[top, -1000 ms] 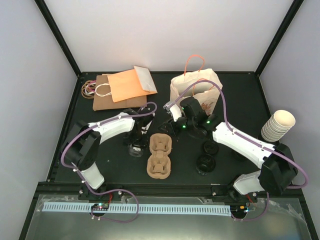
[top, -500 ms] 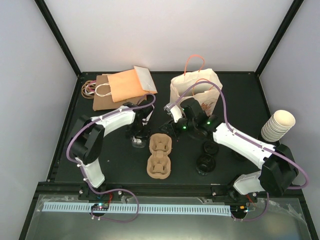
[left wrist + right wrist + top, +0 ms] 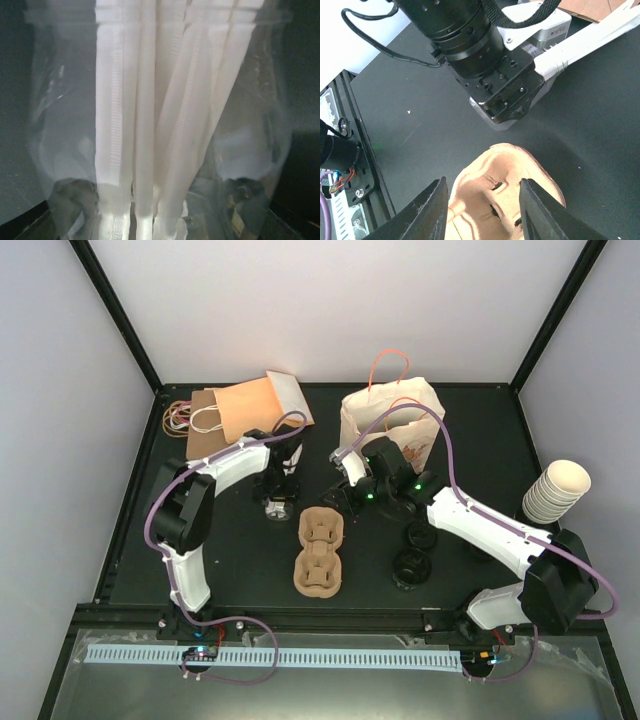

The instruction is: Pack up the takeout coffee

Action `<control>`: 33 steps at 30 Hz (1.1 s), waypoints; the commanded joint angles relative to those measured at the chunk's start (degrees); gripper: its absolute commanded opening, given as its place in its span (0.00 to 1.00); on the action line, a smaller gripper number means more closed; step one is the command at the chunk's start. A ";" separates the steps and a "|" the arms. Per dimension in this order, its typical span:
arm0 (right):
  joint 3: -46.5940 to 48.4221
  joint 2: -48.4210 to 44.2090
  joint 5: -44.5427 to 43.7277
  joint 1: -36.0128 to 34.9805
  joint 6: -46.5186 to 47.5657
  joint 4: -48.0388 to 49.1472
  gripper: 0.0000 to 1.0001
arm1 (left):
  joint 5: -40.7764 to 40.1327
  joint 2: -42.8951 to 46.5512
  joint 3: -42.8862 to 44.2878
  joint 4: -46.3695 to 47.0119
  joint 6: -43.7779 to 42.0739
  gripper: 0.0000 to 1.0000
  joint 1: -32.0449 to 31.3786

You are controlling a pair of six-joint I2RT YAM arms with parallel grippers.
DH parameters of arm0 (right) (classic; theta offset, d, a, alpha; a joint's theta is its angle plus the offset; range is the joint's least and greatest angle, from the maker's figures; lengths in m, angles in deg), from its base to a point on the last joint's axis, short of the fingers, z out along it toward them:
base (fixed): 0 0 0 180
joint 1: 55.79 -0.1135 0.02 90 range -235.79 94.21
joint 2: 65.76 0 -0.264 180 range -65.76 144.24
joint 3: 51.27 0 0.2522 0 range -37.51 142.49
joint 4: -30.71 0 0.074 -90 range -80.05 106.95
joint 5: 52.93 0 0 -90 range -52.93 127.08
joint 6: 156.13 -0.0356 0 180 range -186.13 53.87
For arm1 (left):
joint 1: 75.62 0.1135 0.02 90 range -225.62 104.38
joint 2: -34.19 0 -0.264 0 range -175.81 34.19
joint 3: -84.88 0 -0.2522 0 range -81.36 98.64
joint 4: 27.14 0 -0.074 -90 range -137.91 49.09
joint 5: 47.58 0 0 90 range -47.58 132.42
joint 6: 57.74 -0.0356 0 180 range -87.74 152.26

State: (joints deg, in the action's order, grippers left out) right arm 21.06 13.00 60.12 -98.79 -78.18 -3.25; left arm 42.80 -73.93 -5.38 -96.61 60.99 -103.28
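The single printed coffee cup shows in no view. My left gripper points down over a clear plastic cup of white wrapped straws. The cup fills the left wrist view and the fingers show only dimly through it at either side, closed on it. My right gripper is open and empty. Its fingers straddle the far end of a tan pulp cup carrier, which lies on the table. The left arm's wrist is just beyond it.
A white paper bag with orange handles stands behind the right gripper. Flat orange and brown bags lie at the back left. A tall stack of cream cups stands at the right. Black lids lie right of the carrier.
My left gripper has moved toward the back of the table, and the clear cup of straws has moved with it. The right gripper has barely moved.
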 commanded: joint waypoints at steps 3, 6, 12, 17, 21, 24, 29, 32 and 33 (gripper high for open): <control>-0.42 -1.46 -0.46 0.18 0.53 0.29 0.43 | -1.96 -5.06 2.11 5.08 -2.04 0.54 2.44; -0.38 -1.50 -0.37 0.11 0.38 0.39 0.43 | -1.88 -6.35 3.14 5.24 -2.63 0.53 2.94; -0.30 -1.52 -0.46 0.16 0.55 0.26 0.43 | -1.75 -6.70 3.19 6.04 -4.31 0.49 3.07; -0.06 -1.25 -0.04 0.12 0.39 0.43 0.43 | -1.40 -3.03 -1.16 10.37 -7.70 0.50 2.99; 0.08 -1.04 0.24 0.11 0.34 0.61 0.43 | -1.04 -0.99 -4.26 12.62 -11.13 0.51 2.96; 0.25 -0.92 0.16 0.13 0.37 0.55 0.43 | -0.01 0.17 -5.70 13.71 -13.24 0.50 3.00; 0.28 -1.13 0.15 0.11 0.28 0.44 0.43 | 0.59 2.23 -8.17 16.63 -13.85 0.50 2.90; 0.16 -1.37 -0.03 0.16 0.43 0.25 0.43 | -0.21 0.38 -6.13 14.39 -13.20 0.50 2.97; 0.16 -1.46 -0.14 0.12 0.52 0.19 0.43 | -0.36 -0.32 -5.13 13.51 -12.99 0.49 2.96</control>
State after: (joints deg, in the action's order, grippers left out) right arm 20.99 13.00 60.17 -98.79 -78.20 -3.23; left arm 44.20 -69.82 -11.06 -85.83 48.90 -100.81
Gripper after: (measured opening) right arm 0.427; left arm 0.734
